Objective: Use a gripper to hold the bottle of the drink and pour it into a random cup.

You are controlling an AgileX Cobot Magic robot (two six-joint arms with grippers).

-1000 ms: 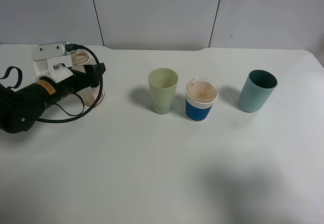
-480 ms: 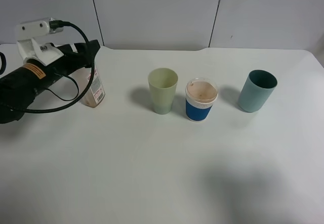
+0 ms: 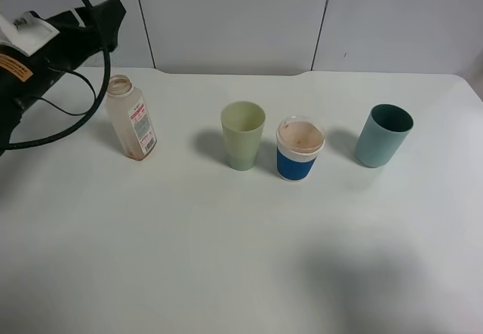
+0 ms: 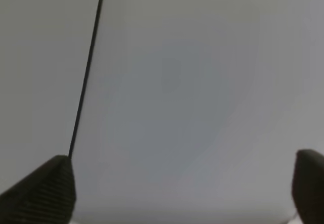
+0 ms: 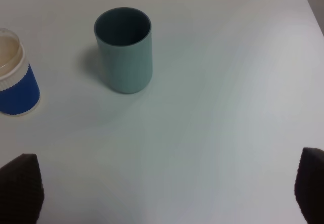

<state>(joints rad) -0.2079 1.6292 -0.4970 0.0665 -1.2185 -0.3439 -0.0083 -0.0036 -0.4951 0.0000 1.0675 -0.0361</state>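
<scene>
Near table half (image 3: 226,274): bare, open passage.
Back row: bottle (image 3: 130,118), yellow-green cup (image 3: 242,135), blue-banded cup (image 3: 299,149), teal cup (image 3: 383,135).
Widest gap: bottle to yellow-green cup.

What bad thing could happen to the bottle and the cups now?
The bottle stands alone with its top open, near the left arm above it, so a bump from that arm might tip it and spill the brown dregs. The green cup and the blue-banded cup stand close together, so a pour aimed at one could splash into the other.
</scene>
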